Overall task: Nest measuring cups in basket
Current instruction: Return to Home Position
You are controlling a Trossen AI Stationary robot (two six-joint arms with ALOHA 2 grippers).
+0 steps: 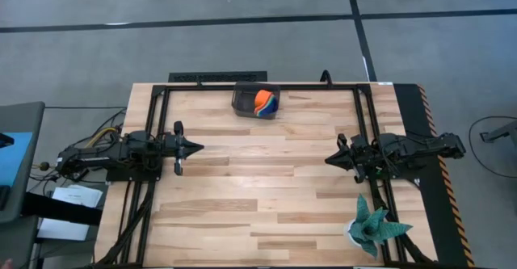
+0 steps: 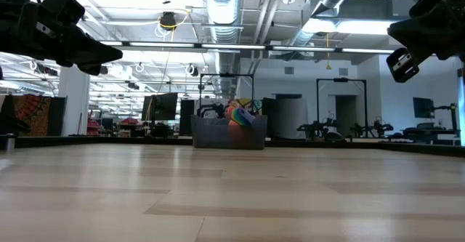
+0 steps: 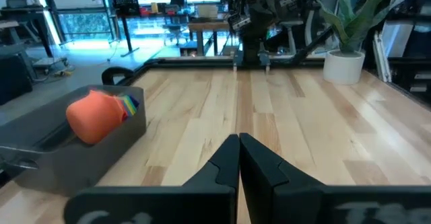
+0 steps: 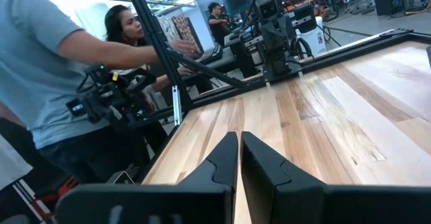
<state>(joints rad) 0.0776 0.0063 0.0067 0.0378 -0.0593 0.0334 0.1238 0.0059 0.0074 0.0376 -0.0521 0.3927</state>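
Observation:
The dark grey basket [image 1: 256,101] stands at the middle of the table's far edge. A stack of nested measuring cups [image 1: 265,102] lies tilted in it, the orange one [image 3: 97,116] outermost, with coloured handles [image 3: 129,104] fanned behind it. The low view shows the basket [image 2: 229,131] with the cups sticking up above its rim. My left gripper [image 1: 198,147] hovers shut at the table's left side, pointing level toward the right. My right gripper [image 1: 329,159] hovers slightly open at the right side, pointing back at it. In both wrist views the fingers [image 3: 238,138] [image 4: 239,136] hold nothing.
A teal spiky plant-like thing [image 1: 371,224] stands near the table's near right corner. A black frame [image 1: 363,115] runs round the tabletop. People [image 4: 47,69] stand beyond the table's edge in the right wrist view. The wooden middle of the table [image 1: 258,180] lies bare.

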